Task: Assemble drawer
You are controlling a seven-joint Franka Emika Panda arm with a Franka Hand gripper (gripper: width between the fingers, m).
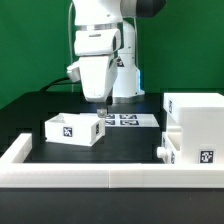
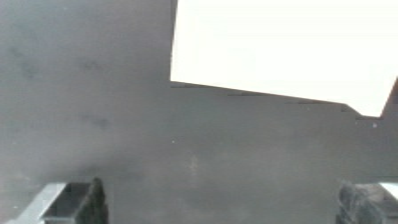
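Observation:
The drawer's tall white housing [image 1: 196, 112] stands at the exterior view's right. A smaller white drawer [image 1: 192, 150] with tags sticks out of its left side. An open-topped tray [image 1: 74, 128] with a tag on its front lies left of centre. My gripper [image 1: 98, 103] hangs just above and behind this tray's right end. In the wrist view the gripper [image 2: 217, 200] is open and empty over the black table, with its fingertips [image 2: 71, 200] wide apart. A flat white surface [image 2: 285, 50] shows ahead of them; I cannot tell which part it is.
The marker board [image 1: 127, 120] lies flat behind the gripper near the arm's base. A low white rail [image 1: 100, 177] edges the black table along the front and the exterior view's left side.

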